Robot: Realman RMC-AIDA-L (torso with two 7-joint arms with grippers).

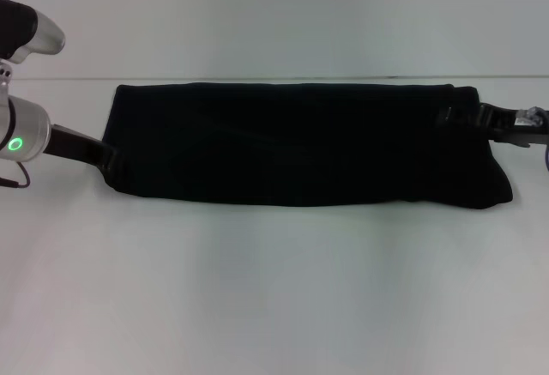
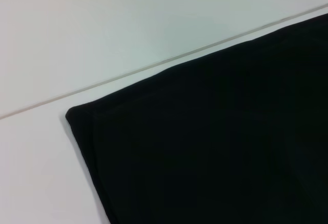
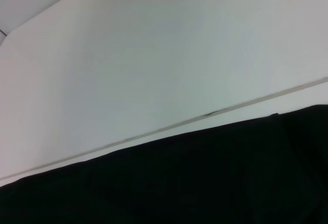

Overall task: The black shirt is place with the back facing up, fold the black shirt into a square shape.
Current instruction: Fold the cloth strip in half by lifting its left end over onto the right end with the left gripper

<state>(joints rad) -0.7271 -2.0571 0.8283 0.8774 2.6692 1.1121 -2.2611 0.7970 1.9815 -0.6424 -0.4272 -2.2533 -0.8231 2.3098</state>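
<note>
The shirt [image 1: 300, 143] lies on the white counter [image 1: 274, 289] as a long, low band, folded lengthwise and stretched from side to side, toward the far part of the surface. Its far edge runs straight, just short of the thin seam line that crosses the counter behind it. Only plain black fabric shows.

The left hand [image 1: 110, 159] is at the shirt's left end, low on the counter, its dark fingers meeting the cloth at the near corner of that end. It is closed, but whether on the fabric I cannot tell, since black fingers and black cloth merge there.

The right hand [image 1: 459, 119] is at the shirt's right end, near the far corner, its tip on or in the cloth. Its state cannot be told either.

The left wrist view shows a folded corner of the shirt [image 2: 215, 147] lying flat. The right wrist view shows the shirt's [image 3: 195, 183] straight far edge beside the seam line.
</note>
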